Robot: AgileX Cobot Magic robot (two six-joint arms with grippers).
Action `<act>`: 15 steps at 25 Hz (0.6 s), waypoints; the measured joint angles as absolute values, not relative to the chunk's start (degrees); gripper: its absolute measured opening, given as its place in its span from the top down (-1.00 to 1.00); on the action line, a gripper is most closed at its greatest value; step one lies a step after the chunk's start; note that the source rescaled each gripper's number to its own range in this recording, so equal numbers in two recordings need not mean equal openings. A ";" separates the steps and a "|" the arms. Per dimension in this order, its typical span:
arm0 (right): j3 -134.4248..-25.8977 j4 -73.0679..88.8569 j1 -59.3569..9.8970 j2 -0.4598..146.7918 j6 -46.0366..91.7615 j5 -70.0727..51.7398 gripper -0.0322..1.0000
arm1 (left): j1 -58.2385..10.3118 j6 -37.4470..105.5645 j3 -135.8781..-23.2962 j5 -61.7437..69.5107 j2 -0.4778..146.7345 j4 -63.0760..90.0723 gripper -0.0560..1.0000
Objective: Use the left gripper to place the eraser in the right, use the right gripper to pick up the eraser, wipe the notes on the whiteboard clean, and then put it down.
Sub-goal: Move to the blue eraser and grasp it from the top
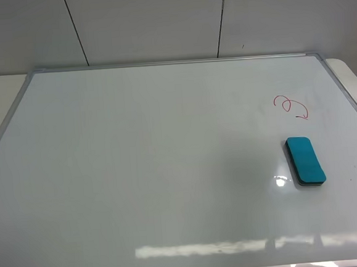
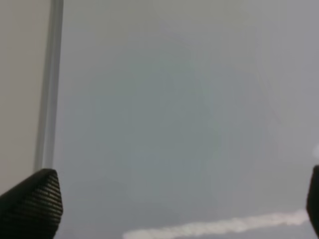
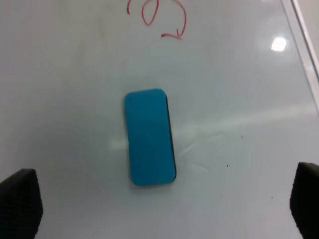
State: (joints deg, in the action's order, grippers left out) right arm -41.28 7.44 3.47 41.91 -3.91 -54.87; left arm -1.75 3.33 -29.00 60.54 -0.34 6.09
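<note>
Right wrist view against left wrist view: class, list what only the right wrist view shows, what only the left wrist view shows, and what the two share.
Only the right wrist view: the eraser lying flat on the whiteboard, the red notes apart from it, and the right gripper. Only the left wrist view: the left gripper over a bare stretch of board. Both: glossy white board, a strip of its silver frame, and a gripper's tips spread wide, holding nothing.
</note>
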 joint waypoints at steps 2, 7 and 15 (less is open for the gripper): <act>-42.70 8.45 3.47 49.35 -3.96 -53.65 -1.00 | -1.75 3.33 -29.00 60.54 -0.34 6.09 -0.99; -43.84 9.81 0.63 66.77 -5.23 -51.00 -1.00 | -1.75 3.33 -29.00 60.53 -0.34 6.09 -0.99; -43.90 7.43 -7.80 81.87 -9.77 -46.03 -1.00 | -1.75 3.33 -29.00 60.53 -0.34 6.09 -0.99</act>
